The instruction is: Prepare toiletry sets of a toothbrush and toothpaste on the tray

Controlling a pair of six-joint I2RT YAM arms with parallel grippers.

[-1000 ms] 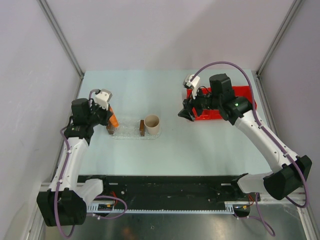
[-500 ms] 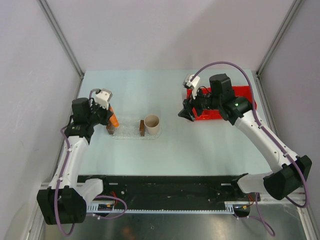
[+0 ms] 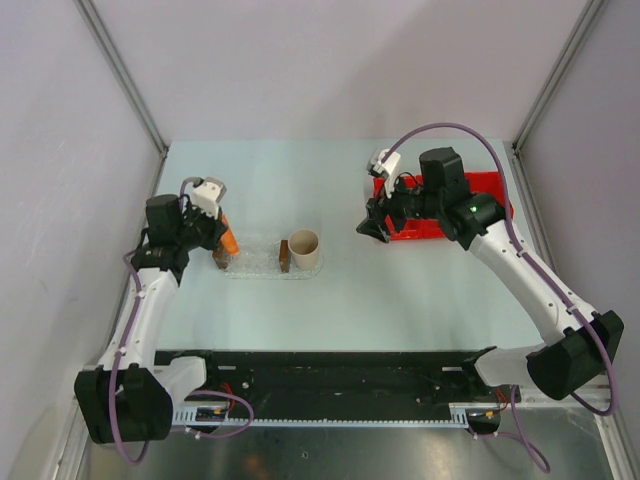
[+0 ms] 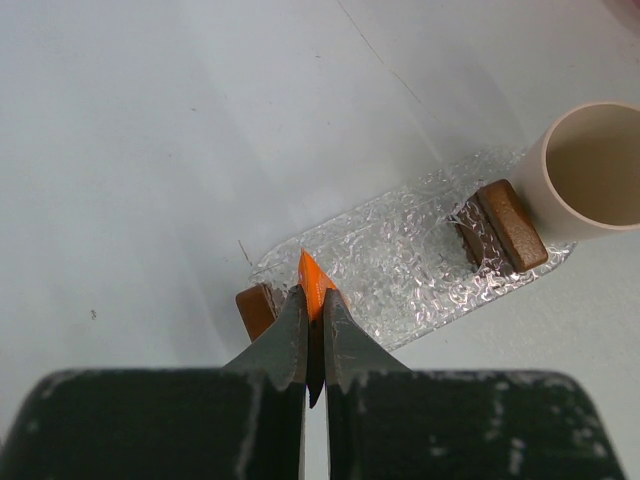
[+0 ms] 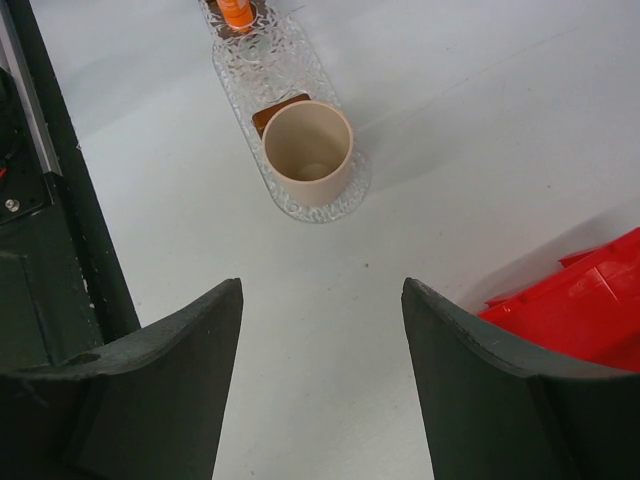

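Plainly, my left gripper (image 4: pixel 314 312) is pinched nearly closed on the small orange wedge-shaped toothpaste tube (image 4: pixel 313 277), whose thin edge pokes out just past my fingertips. I hold the tube over the left end of the clear, oval, bumpy plastic tray (image 4: pixel 400 265), right by a small brown block (image 4: pixel 254 308) at that end. A second brown block (image 4: pixel 505 225) sits toward the tray's other end, and the beige cylindrical cup (image 4: pixel 590 170) stands upright just beside it, its mouth open.

My right gripper (image 5: pixel 322 292) has its jaws spread wide with nothing between them. It hovers over the pale table (image 3: pixel 400 290), well apart from the tray, with the red plastic bin (image 5: pixel 575 305) just beside its right finger. From that wrist, the cup stands on the near end of the tray.
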